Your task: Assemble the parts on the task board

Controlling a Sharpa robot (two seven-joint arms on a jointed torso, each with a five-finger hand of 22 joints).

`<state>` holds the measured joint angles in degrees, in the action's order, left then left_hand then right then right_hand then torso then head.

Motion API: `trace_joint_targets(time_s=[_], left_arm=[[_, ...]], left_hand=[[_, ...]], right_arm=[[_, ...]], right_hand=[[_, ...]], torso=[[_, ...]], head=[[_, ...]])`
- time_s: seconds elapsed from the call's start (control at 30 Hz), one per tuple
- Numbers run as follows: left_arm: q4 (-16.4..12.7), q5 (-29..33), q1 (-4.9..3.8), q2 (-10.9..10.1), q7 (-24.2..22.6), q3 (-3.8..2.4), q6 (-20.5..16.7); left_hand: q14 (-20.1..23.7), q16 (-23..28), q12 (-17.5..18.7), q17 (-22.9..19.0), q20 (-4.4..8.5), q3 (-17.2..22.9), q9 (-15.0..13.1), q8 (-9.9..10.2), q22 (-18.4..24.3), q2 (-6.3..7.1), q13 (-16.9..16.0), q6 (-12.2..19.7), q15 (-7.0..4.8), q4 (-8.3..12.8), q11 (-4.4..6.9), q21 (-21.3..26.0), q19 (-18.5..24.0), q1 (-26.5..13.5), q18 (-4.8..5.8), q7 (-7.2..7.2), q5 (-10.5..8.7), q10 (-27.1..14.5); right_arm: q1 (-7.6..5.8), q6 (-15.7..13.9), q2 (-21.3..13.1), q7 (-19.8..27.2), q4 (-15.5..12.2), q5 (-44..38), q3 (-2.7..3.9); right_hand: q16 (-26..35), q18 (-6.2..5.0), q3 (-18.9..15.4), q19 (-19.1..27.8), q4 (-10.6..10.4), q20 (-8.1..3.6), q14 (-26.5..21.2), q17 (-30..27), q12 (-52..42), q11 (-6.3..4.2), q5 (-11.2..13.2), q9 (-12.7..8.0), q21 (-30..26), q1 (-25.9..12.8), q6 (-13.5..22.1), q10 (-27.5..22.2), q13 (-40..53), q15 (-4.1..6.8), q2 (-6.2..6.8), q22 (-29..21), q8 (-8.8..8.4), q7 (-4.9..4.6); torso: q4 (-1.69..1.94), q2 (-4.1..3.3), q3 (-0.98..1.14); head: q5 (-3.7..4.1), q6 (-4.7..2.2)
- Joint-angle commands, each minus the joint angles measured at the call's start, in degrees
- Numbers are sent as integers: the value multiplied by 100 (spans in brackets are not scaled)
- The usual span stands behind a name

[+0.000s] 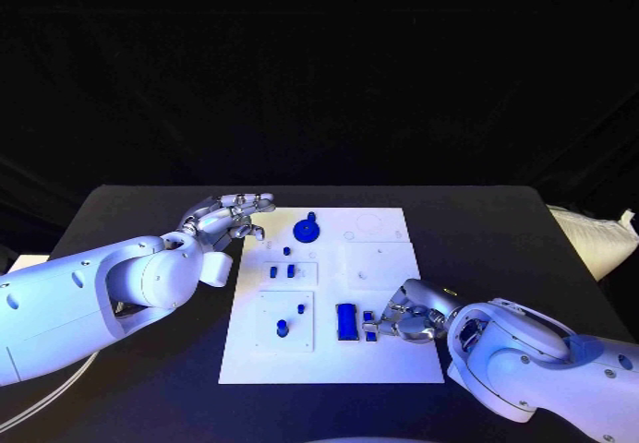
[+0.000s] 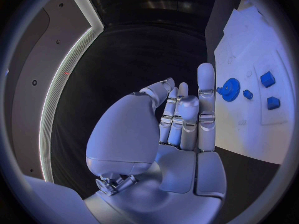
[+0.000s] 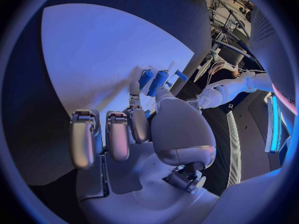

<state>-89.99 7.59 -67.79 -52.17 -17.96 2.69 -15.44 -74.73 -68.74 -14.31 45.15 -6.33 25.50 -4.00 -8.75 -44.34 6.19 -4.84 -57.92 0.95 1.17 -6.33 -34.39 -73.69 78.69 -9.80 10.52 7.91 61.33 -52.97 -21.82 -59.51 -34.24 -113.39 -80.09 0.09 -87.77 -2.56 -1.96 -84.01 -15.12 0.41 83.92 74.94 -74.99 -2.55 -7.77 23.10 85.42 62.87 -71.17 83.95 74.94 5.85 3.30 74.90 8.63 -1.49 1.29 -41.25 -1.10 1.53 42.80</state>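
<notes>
The white task board (image 1: 333,355) lies mid-table. A blue gear (image 1: 307,229) sits at its far edge, also in the left wrist view (image 2: 229,89). Small blue parts (image 1: 281,270) stand in a square recess, and two more (image 1: 291,318) sit in a nearer recess. A long blue block (image 1: 346,320) stands near the board's front. My right hand (image 1: 406,318) hovers over the board, closed, near the small blue parts (image 1: 369,322) beside that block. My left hand (image 1: 229,217) hovers off the board's far left corner, fingers loosely raised and holding nothing (image 2: 181,119).
The black table (image 1: 506,231) extends around the board. A white bag-like object (image 1: 593,240) lies at the table's right edge. A pale cable (image 1: 40,397) hangs at the near left.
</notes>
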Motion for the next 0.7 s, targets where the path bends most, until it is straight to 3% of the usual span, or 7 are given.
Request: trace_joint_targets(time_s=[0.03,0.23,0.7], left_arm=[[-8,-25,-2,-2,-23,-3,105],[0,-27,-2,0,-24,-3,107],[7,-30,-2,11,-26,-2,104]], left_hand=[[30,0,-30,-6,-17,-5,-2,-22,9,-10,6,22,16,36,3,28,20,-17,-58,5,11,-40],[30,0,-30,-6,-17,-5,-2,-22,9,-10,6,22,16,36,3,28,20,-17,-58,5,11,-40],[30,0,-30,-6,-17,-5,-2,-22,9,-10,6,22,16,36,3,28,20,-17,-58,5,11,-40]], right_arm=[[14,144,-59,216,-46,-94,-2],[40,257,-106,263,-54,-128,-2],[90,360,80,163,195,-167,-2]], right_hand=[[-18,111,-23,-371,153,-50,537,1139,34,-16,6,22,10,296,39,360,820,40,7,990,11,0],[-16,112,-70,-370,355,-43,537,1137,40,-10,92,49,9,661,50,357,823,32,-21,992,3,-9],[-16,113,-87,-371,393,-41,537,1138,43,-11,92,62,11,757,50,356,824,32,-115,996,-1,-7]], torso=[[-7,0,5],[-4,5,1],[6,-7,-1]], head=[[-12,2],[3,1],[3,4]])
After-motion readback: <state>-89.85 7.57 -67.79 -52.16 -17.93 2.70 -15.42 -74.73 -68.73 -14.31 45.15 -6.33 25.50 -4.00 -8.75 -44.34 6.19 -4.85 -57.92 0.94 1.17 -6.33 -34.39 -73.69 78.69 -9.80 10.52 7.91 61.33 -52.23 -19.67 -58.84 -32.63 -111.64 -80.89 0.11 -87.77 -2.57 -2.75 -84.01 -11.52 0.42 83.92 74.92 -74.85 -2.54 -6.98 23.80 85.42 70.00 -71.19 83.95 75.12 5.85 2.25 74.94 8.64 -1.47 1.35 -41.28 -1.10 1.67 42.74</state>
